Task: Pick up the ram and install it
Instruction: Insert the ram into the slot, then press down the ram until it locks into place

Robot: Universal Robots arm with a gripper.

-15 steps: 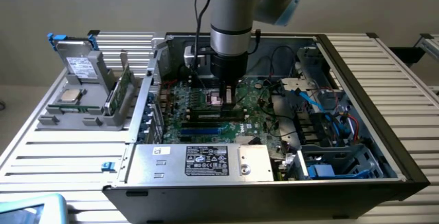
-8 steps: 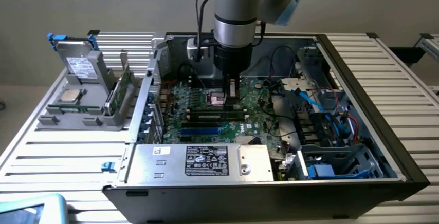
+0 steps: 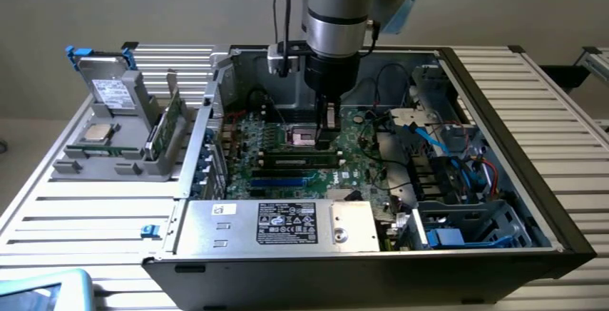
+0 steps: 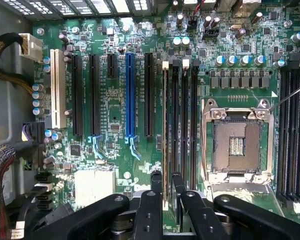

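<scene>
Ram (image 4: 165, 125) sits inside the computer case (image 3: 381, 279), on the motherboard (image 4: 112, 110), standing on edge in the bank of memory slots (image 4: 185, 125) beside the CPU socket (image 4: 237, 145). We see the gripper (image 4: 167, 176) narrowly parted astride one end, apparently not clamping. We judge the stick may be only half seated, and a finger catching it could tilt it or strain the slot.

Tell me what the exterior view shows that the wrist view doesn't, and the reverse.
Exterior view: grey rack beside the case, holding a silver boxy drive and a green circuit stick; silver labelled box at the case's near edge.
Wrist view: long blue expansion slot; thin ram stick edge-on in a slot between the open black fingers.
Both: green motherboard, square metal processor socket, gripper.
</scene>
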